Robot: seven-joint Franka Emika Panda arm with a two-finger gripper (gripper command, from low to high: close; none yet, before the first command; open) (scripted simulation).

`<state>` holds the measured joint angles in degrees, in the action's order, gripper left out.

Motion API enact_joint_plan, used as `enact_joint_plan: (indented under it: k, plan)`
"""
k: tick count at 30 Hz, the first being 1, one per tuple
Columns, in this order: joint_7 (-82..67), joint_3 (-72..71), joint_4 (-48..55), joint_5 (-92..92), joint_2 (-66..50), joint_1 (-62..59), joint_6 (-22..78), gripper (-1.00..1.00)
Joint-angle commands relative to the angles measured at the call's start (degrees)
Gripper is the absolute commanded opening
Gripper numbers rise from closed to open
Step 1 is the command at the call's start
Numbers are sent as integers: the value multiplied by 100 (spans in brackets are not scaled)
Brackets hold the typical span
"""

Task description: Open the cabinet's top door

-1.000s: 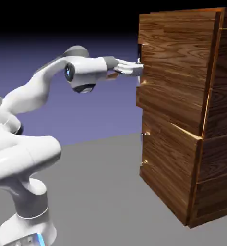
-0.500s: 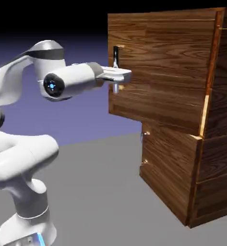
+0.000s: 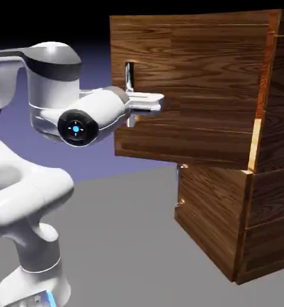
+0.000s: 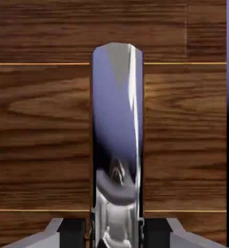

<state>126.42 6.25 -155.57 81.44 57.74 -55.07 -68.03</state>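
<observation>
Pincer clamped tight on the silver handle, which I see filling the hand view between both fingertips. Top door stands swung out from the cabinet; lower panel sits shut beneath it, grey table below.

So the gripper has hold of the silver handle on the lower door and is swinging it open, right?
Not the lower door. The gripper is shut on the silver handle of the top door, which stands swung open in the exterior view; the lower door is closed.
</observation>
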Motion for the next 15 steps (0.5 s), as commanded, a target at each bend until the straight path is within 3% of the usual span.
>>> enact_joint_plan:
  k: [1, 15]
  plan:
    - [-107, 125, 126, -158, -208, 39, 159, -100]
    - [-1478, 1493, 2414, -1819, -3116, 854, 2331, -100]
